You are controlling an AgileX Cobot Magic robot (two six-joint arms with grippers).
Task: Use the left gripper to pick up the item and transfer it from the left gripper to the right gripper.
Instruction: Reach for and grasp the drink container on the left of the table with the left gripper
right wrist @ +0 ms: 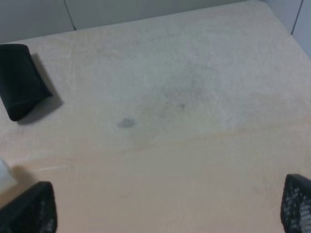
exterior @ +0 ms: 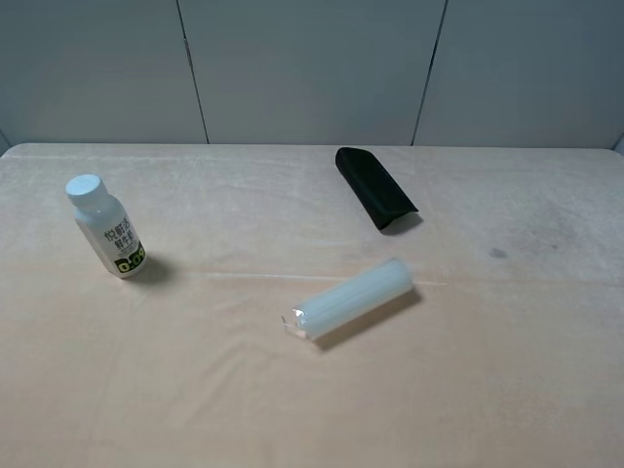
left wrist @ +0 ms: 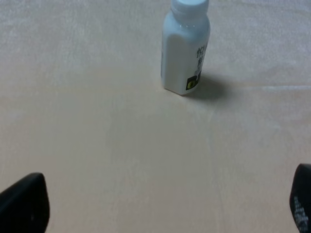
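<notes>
The item, a small white bottle (exterior: 105, 227) with a white cap and a green-black mark near its base, stands upright at the table's left. It also shows in the left wrist view (left wrist: 184, 48), some way ahead of my left gripper (left wrist: 160, 206). That gripper is open and empty, its two black fingertips (left wrist: 24, 204) far apart. My right gripper (right wrist: 167, 206) is open and empty too, with fingertips (right wrist: 34, 208) wide apart over bare table. Neither arm shows in the exterior high view.
A translucent pale cylinder (exterior: 353, 298) lies on its side mid-table. A black flat case (exterior: 375, 187) lies behind it, also in the right wrist view (right wrist: 20, 80). The beige table (exterior: 507, 370) has a small dark stain (exterior: 498, 253) at right. A grey wall stands behind.
</notes>
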